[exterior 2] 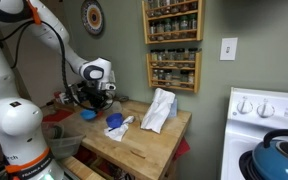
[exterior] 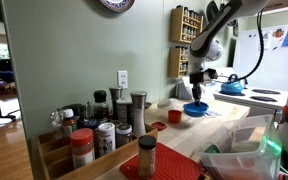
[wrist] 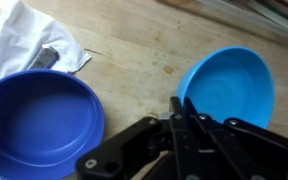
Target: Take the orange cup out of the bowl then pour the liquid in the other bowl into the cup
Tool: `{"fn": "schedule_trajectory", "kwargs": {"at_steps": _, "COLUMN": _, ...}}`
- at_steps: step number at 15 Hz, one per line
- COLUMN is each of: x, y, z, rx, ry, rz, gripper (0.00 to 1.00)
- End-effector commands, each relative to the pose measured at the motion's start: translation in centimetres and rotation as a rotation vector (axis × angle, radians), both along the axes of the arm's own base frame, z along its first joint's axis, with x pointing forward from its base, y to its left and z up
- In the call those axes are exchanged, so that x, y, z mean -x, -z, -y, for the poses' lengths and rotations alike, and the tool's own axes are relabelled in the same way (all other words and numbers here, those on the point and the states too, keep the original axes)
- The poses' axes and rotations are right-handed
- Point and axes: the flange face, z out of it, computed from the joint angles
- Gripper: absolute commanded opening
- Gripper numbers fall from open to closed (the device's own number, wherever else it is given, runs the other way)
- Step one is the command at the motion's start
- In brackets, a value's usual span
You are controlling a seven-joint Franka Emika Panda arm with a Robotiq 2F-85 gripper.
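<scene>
Wooden counter [exterior 2: 144, 140] carries everything but the held bowl, and the arm [exterior 2: 44, 35] reaches down over its far end so the wrist sits right above the light blue bowl [wrist: 229, 85]. White cloth [wrist: 24, 40] lies crumpled well off to that bowl's side, touching the far rim of the dark blue bowl [wrist: 39, 125], probably there for spills. The dark blue bowl stands upright just beside the light blue bowl, rims apart. Neither bowl has a cup in it in the wrist view, so the take-out step looks done. Liquid can't be made out in either bowl. The orange cup [exterior: 174, 116] stands on the counter near the light blue bowl, clear of both bowls, probably parked there as the pour target; it's small in frame, so cup versus dish isn't certain. Gripper [wrist: 179, 108]: jaws drawn almost together, tips on the light blue bowl's near rim, apparently pinching it, already lifted off the counter.
</scene>
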Motion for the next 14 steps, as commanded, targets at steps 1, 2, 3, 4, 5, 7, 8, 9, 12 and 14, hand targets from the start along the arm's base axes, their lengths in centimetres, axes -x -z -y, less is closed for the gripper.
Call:
{"fn": "schedule_trajectory", "kwargs": {"at_steps": 1, "x": -0.4, "y": -1.2, "z": 0.7, "rx": 0.018, "ry": 0.052, "rz": -0.007, "gripper": 0.01}}
{"fn": "schedule_trajectory", "kwargs": {"at_steps": 2, "x": -0.6, "y": -1.3, "z": 0.8, "rx": 0.024, "ry": 0.071, "rz": -0.005, "gripper": 0.01}}
{"fn": "schedule_trajectory", "kwargs": {"at_steps": 3, "x": -0.8, "y": -1.4, "z": 0.9, "rx": 0.030, "ry": 0.086, "rz": -0.004, "gripper": 0.01}}
{"fn": "schedule_trajectory", "kwargs": {"at_steps": 4, "x": -1.0, "y": -1.5, "z": 1.0, "rx": 0.041, "ry": 0.097, "rz": -0.002, "gripper": 0.01}}
{"fn": "schedule_trajectory", "kwargs": {"at_steps": 5, "x": -1.2, "y": -1.6, "z": 1.1, "rx": 0.052, "ry": 0.111, "rz": -0.003, "gripper": 0.01}}
{"fn": "schedule_trajectory", "kwargs": {"at_steps": 7, "x": -1.4, "y": -1.7, "z": 1.2, "rx": 0.068, "ry": 0.129, "rz": -0.006, "gripper": 0.01}}
{"fn": "schedule_trajectory", "kwargs": {"at_steps": 8, "x": -1.6, "y": -1.7, "z": 1.3, "rx": 0.080, "ry": 0.141, "rz": -0.006, "gripper": 0.01}}
{"fn": "schedule_trajectory", "kwargs": {"at_steps": 9, "x": -1.7, "y": -1.8, "z": 1.3, "rx": 0.085, "ry": 0.149, "rz": -0.007, "gripper": 0.01}}
{"fn": "schedule_trajectory", "kwargs": {"at_steps": 12, "x": -2.0, "y": -2.0, "z": 1.3, "rx": 0.100, "ry": 0.177, "rz": -0.007, "gripper": 0.01}}
{"fn": "schedule_trajectory", "kwargs": {"at_steps": 14, "x": -2.2, "y": -2.1, "z": 1.1, "rx": 0.111, "ry": 0.189, "rz": -0.006, "gripper": 0.01}}
